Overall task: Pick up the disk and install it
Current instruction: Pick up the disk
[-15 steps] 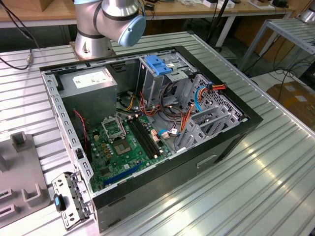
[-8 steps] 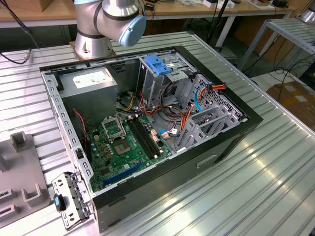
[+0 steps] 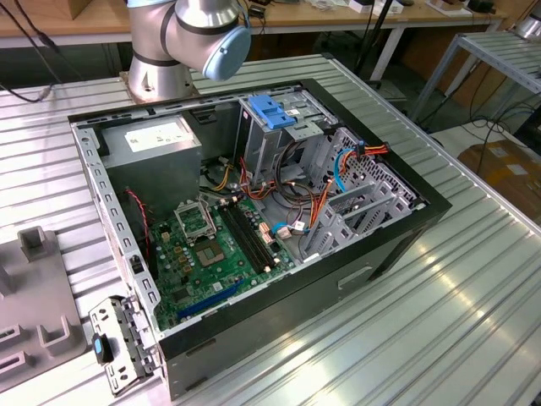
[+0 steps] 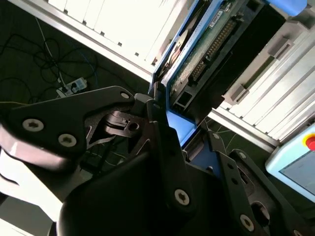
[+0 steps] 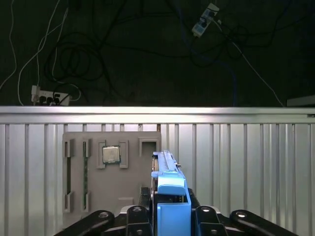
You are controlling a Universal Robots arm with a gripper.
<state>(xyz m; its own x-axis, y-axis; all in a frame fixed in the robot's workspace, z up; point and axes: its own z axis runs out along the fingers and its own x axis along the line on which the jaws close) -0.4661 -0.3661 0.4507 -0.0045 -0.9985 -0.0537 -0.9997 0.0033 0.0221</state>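
Note:
In both wrist views my gripper (image 5: 172, 216) (image 4: 182, 130) is shut on the disk. In the first wrist view the disk (image 5: 170, 182) shows edge-on, with its blue carrier rail sticking out between the black fingers (image 5: 140, 214). In the second wrist view the disk (image 4: 206, 49) shows its green circuit-board side and connector pins, with blue plastic at the clamped end. It hangs in the air above the ribbed metal table (image 5: 246, 162), over a grey fixture plate (image 5: 113, 187).
The open computer case (image 3: 397, 245) lies on the table in the exterior view, with a metal drive cage and its blue latch (image 3: 272, 110), a power-supply box (image 3: 156, 139), a motherboard (image 3: 211, 245) and loose cables. The arm's base (image 3: 161, 59) stands behind it. The fixture plate holds a processor chip (image 5: 110, 155).

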